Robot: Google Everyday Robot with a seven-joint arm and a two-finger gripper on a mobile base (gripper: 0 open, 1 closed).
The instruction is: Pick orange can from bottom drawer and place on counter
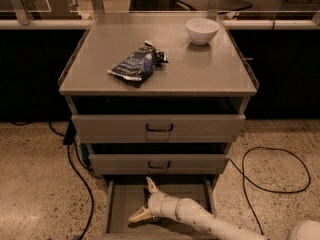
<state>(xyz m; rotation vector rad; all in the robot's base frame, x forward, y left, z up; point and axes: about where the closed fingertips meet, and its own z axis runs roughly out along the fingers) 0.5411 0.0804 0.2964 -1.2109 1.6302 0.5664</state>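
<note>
The pale two-finger tool (144, 201) reaches into the pulled-out lowest grey metal drawer (120, 204), its fingers (150, 185) spread wide over the plain drawer floor. The small orange can cannot be made out; only a dark patch shows between the fingers. On the flat grey metal table (200, 69) above lie a crumpled dark blue snack bag (136, 64) and a white bowl (202, 30), well apart.

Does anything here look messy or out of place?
Only the crumpled blue snack bag, lying askew on the counter. The bottom drawer is pulled out, with the end effector inside it, fingers spread.
</note>
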